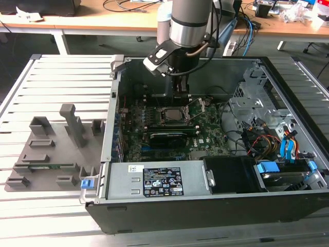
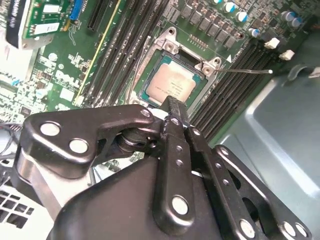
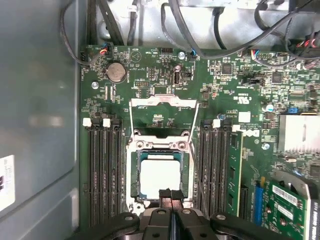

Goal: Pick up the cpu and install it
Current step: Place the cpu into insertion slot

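The cpu (image 3: pixel 160 177) lies flat in the socket (image 3: pixel 134 175) on the board (image 3: pixel 150 75), its pale silver top facing up and its thin dark border square to the socket walls; in the second wrist view it (image 2: pixel 171 84) shows a warm metallic sheen with faint print too small to read. The gripper (image 3: pixel 170 194) hangs just over the socket's edge, right beside one side of the cpu, with its two fingertips pressed together and nothing between them; whether they touch the chip cannot be told. In the second wrist view the black linkage of the gripper (image 2: pixel 172 105) tapers to that joined tip at the cpu's rim. In the exterior view the arm (image 1: pixel 187 23) comes straight down into the open case (image 1: pixel 154 206), its gripper (image 1: pixel 177 92) low over the board. The load plate (image 3: pixel 162 102) stands swung open beyond the socket, and the thin lever (image 2: pixel 245 71) sticks out to one side. Memory slots (image 3: pixel 105 170) flank the socket on both sides, one bearing a green stick (image 3: pixel 235 170); a coin cell (image 3: pixel 116 71) sits near the board's edge. Cables (image 1: pixel 267 139) crowd the case at the exterior view's right, and a grey tray (image 1: pixel 46 149) rests on the slatted table (image 1: pixel 61 67) at its left.
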Controlling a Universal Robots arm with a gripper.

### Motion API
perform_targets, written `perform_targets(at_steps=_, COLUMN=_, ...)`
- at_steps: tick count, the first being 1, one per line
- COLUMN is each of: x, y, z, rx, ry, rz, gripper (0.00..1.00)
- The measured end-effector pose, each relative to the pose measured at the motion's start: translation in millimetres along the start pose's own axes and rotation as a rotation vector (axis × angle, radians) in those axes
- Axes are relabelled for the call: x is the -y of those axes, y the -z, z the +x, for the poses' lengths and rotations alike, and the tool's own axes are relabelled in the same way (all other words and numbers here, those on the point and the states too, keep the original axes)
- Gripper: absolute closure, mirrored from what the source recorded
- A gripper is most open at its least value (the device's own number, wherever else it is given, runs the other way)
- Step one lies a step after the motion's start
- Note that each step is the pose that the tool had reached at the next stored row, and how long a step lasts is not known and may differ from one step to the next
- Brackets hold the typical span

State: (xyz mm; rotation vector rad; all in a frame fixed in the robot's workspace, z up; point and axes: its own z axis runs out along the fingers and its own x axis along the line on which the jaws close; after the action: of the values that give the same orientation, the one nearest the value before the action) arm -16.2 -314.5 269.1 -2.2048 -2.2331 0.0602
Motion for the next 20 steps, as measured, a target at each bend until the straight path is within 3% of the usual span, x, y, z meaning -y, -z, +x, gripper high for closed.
perform_targets(at_steps=2, x=0.3, y=10.0, z=-0.3, rx=-0.0003, ry=0.0, rz=0.0, gripper=0.89)
perform_targets(at_steps=4, x=0.4, y=13.5, z=-4.0, rx=-0.0257, ry=0.001, rz=-0.0003, gripper=0.89)
perform_targets(at_steps=6, x=0.5, y=14.6, z=-7.6, rx=-0.0398, ry=0.001, rz=-0.0006, gripper=0.89)
perform_targets(at_steps=8, x=0.6, y=15.1, z=-10.4, rx=-0.0484, ry=0.001, rz=-0.0006, gripper=0.89)
perform_targets(at_steps=10, x=0.7, y=16.8, z=-11.0, rx=-0.0498, ry=0.001, rz=-0.0006, gripper=0.89)
perform_targets(at_steps=13, x=0.9, y=27.4, z=-11.3, rx=-0.0506, ry=0.001, rz=-0.0006, gripper=0.89)
perform_targets(at_steps=20, x=0.9, y=27.5, z=-11.3, rx=-0.0506, ry=0.001, rz=-0.0007, gripper=0.89)
